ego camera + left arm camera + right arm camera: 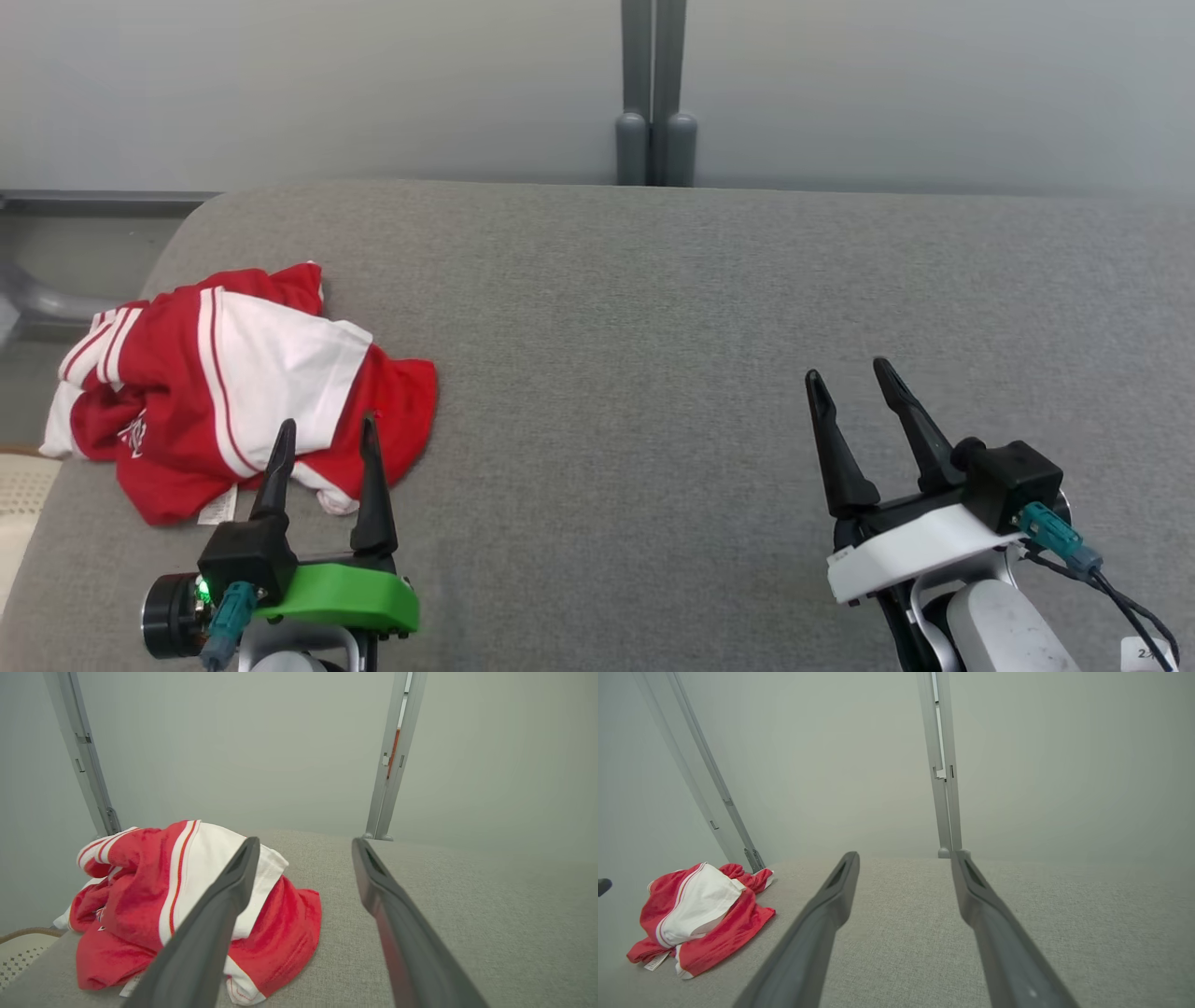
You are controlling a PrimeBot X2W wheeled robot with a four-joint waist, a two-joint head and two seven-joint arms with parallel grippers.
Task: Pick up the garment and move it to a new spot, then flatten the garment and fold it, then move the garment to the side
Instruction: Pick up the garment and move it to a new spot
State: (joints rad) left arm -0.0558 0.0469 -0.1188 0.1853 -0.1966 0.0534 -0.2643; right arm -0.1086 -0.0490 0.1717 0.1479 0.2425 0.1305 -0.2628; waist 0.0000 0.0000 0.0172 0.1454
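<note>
— Where is the garment?
— The garment (233, 392) is a crumpled red heap with white panels and thin stripes. It lies by the left edge of the grey woven cushion (653, 327), near its rounded far corner.
— And the grippers?
— The left gripper (328, 423) is at the heap's near side, its tapered dark fingers spread and empty. The right gripper (849, 370), likewise spread, is well apart from it over bare weave.

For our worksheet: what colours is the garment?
Garment: red with white panels, stripes; clearest in head view.
</note>
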